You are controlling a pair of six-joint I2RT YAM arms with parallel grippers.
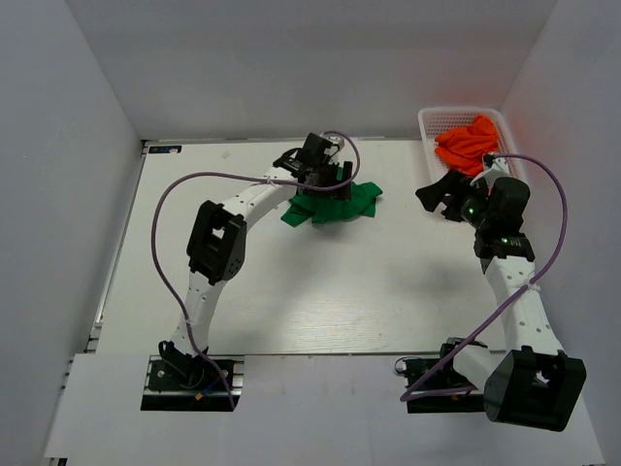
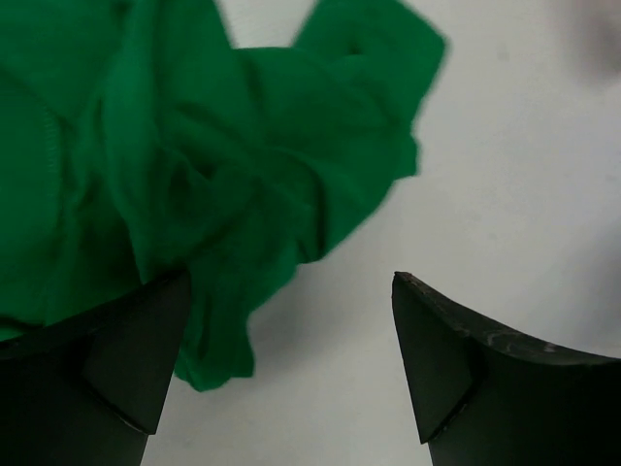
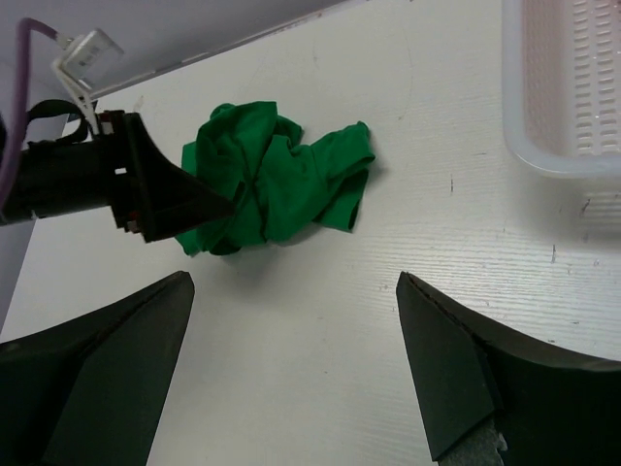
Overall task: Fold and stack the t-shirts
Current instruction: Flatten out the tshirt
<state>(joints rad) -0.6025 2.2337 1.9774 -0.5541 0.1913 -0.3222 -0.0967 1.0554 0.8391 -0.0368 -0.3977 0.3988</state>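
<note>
**Top view.** The crumpled kelly-green cloth t-shirt (image 1: 335, 205) lay unfolded in a loose heap on the white counter (image 1: 340, 291), a little above the centre of the frame. The bright orange cloth t-shirts (image 1: 470, 143) were bunched together inside the white plastic mesh basket (image 1: 427, 120) at the upper right, well apart from the green one. The left claw (image 1: 328, 181) stood directly over the upper edge of the green t-shirt. The right claw (image 1: 440, 200) hung at the right of the frame, just below and left of the basket and pointed toward the green t-shirt. A purple cable (image 1: 194, 181) looped from each arm down to its base at the bottom edge.

**Left wrist view.** The green t-shirt (image 2: 194, 146) filled the upper left of the frame. The left claw (image 2: 291, 340) had its jaws spread wide and clamped nothing. One fold of cloth lay against the inner side of the finger at lower left, while the finger at lower right stood over bare counter.

**Right wrist view.** The green t-shirt (image 3: 277, 180) sat above centre, with the left claw (image 3: 146, 189) reaching onto it from the left edge. The right claw (image 3: 291, 359) was fully spread and empty above bare counter. A corner of the basket (image 3: 563, 165) showed at the upper right; its contents were outside this frame.
</note>
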